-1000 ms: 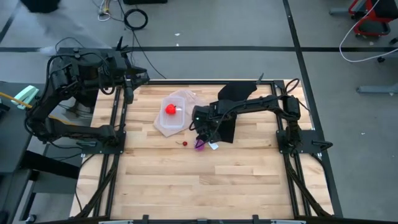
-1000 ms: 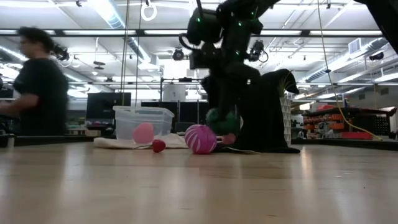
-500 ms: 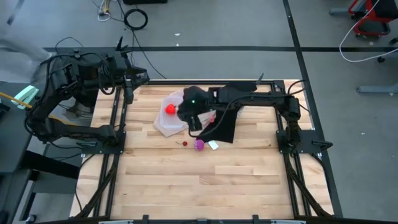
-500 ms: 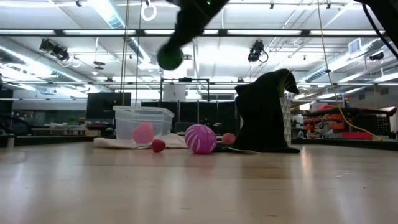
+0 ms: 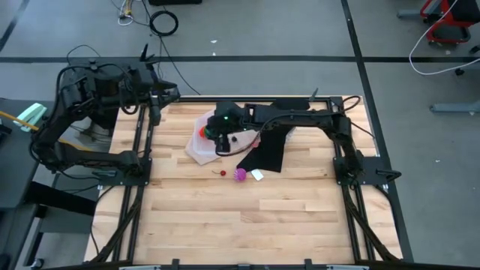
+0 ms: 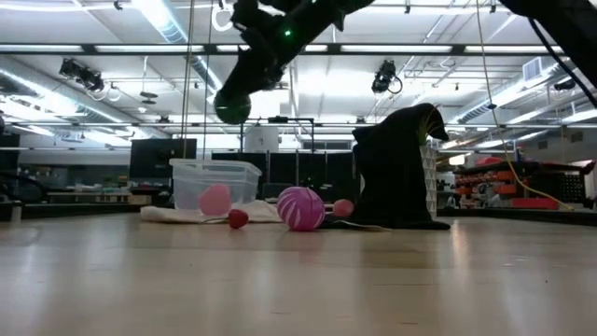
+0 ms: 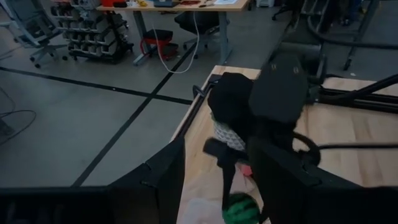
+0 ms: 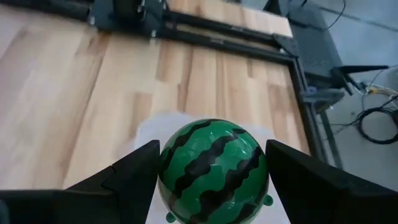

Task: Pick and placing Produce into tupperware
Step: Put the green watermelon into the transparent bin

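My right gripper is shut on the green striped toy fruit, high above the table and over the clear tupperware. The fruit also shows in the low view. A red ball-like fruit lies in the tupperware. The magenta-purple fruit and a tiny dark red one rest on the table, nearer than the tupperware. My left gripper is open and empty at the table's far left corner. My right gripper pinches the green striped fruit by two opposite sides between its two fingers. The fingers slant down toward the table's left. The fruit is lifted clear, well above the tupperware's rim.
A black cloth lies heaped to the right of the tupperware, with a small white scrap at its near edge. A flat white cloth lies under the tupperware. The near half of the wooden table is bare.
My right gripper has risen from the table beside the black cloth with the green striped fruit, lifting it clear. It has swung toward the table's left and far side, over the tupperware. The magenta fruit and the tiny red one have stayed in place.
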